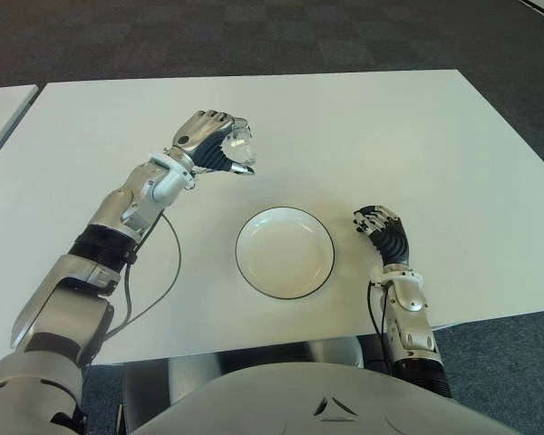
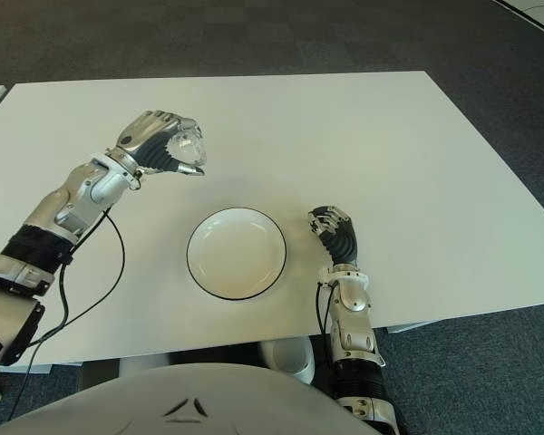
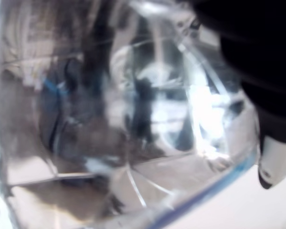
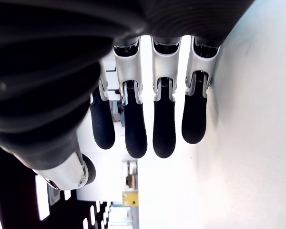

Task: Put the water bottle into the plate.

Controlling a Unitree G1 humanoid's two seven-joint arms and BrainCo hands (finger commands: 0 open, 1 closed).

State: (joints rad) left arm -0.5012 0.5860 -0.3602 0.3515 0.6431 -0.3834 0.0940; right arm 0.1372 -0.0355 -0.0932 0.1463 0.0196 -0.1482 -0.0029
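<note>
Tabletop (image 1: 363, 127) white, fills most of both eye views; dark carpet floor (image 1: 254, 36) along the top of the frame. One plate (image 1: 285, 252), white with thin dark rim, sits at lower centre, nothing in it. One water bottle (image 1: 238, 147), clear plastic, held in the left hand (image 1: 213, 140) at upper left of centre, above and left of the plate, well apart from it. Left hand fingers (image 1: 219, 122) curled around the bottle, gripping it; the bottle end pokes out toward the right. Left wrist view is filled by the bottle's clear ribbed wall right up against the lens, one dark fingertip at the right edge. One black cable (image 1: 168, 272) loops off the left forearm across the tabletop, lower left. Right hand (image 1: 381, 231) shows at lower right, just right of the plate, not touching it. Right wrist view: four fingers (image 4: 163, 129) hang loosely bent, thumb off to the side, holding nothing.
</note>
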